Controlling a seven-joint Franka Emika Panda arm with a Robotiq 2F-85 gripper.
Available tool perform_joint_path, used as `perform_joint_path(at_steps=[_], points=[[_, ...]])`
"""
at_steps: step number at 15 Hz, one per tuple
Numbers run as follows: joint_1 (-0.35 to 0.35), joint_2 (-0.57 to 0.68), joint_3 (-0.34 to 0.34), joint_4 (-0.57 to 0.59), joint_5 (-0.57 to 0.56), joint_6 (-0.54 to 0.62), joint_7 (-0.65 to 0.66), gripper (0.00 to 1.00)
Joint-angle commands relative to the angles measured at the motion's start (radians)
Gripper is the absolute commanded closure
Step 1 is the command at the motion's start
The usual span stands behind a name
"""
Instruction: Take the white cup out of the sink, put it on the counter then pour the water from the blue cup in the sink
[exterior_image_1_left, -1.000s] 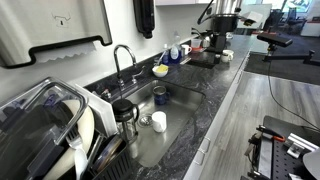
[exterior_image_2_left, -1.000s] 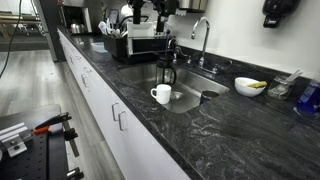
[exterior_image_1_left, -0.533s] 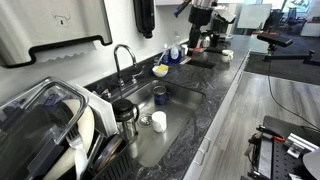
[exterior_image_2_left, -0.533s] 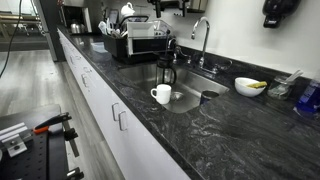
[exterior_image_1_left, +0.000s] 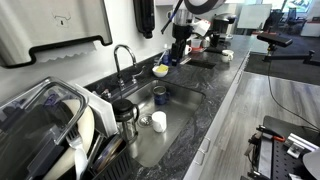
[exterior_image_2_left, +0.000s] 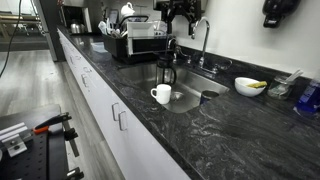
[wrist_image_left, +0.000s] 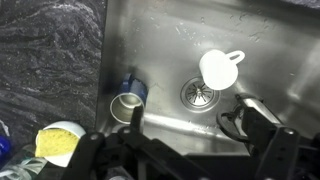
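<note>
Currently one white cup (exterior_image_1_left: 158, 121) stands upside down on the floor of the single sink (exterior_image_1_left: 180, 112), near one blue cup (exterior_image_1_left: 160, 94) in the same basin; neither is on the counter (exterior_image_1_left: 215, 90). The wrist view shows the gripper (wrist_image_left: 175, 140) with its fingers spread wide and holding nothing, and the drain (wrist_image_left: 200, 94) just beside the white cup. Both exterior views show the one faucet (exterior_image_1_left: 122, 60), which the wrist view misses. Since a second ago the arm has moved a short way sideways and is above the sink; both cups lie unmoved.
</note>
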Motion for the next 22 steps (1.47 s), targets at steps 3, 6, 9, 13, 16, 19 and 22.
perform_joint_path(at_steps=[3,6,9,13,16,19,22], points=[[-0.017,0.024,0.023,0.026,-0.003,-0.032,0.026,0.0],[-0.004,0.015,0.03,0.006,0.001,-0.023,0.089,0.0],[0.026,0.002,0.056,-0.052,0.026,0.009,0.31,0.0],[0.065,0.039,0.088,-0.089,0.05,0.072,0.605,0.0],[0.082,0.082,0.085,-0.103,0.06,0.157,0.781,0.0],[0.087,0.134,0.067,-0.098,0.069,0.236,0.932,0.0],[0.087,0.183,0.056,-0.095,0.119,0.293,1.055,0.0]])
